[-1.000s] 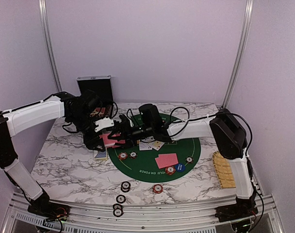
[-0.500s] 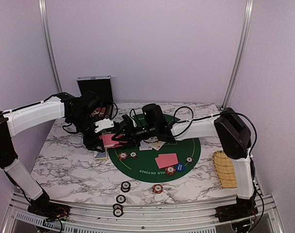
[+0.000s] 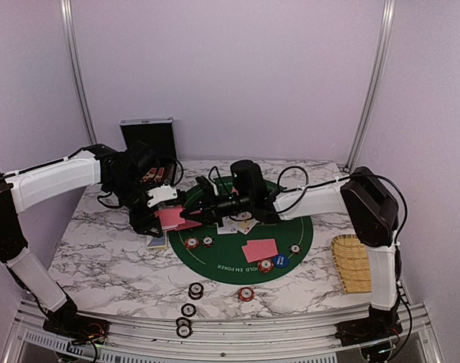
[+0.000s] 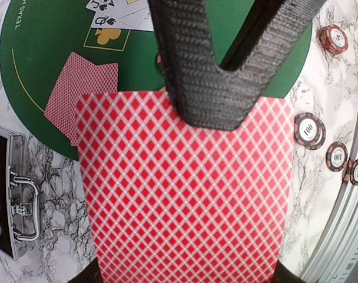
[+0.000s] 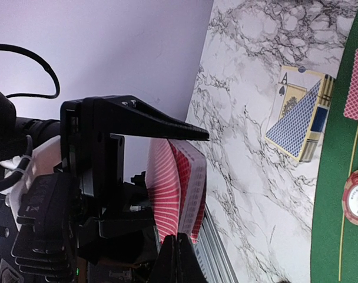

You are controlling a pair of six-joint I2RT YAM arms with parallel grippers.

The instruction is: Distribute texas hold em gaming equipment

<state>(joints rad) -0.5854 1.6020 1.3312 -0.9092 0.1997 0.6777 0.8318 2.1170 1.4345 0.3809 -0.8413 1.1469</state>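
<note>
Worry: right gripper (image 5: 176,259), pinched on the top card (image 4: 185,194), could drag extras (even the whole deck (image 5: 176,188)) from the clamped left gripper (image 3: 163,213).

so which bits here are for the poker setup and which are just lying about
Job: red-backed deck, face-down cards, poker chips, blue button disc.
Lying about: black case, bamboo tray, blue card box.

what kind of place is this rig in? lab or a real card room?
Likely a robot test cell staged as a poker table: plain walls with aluminium posts, a marble-look tabletop carrying a green hold'em mat and poker chips, and two robot arms mounted at its near edge.
</note>
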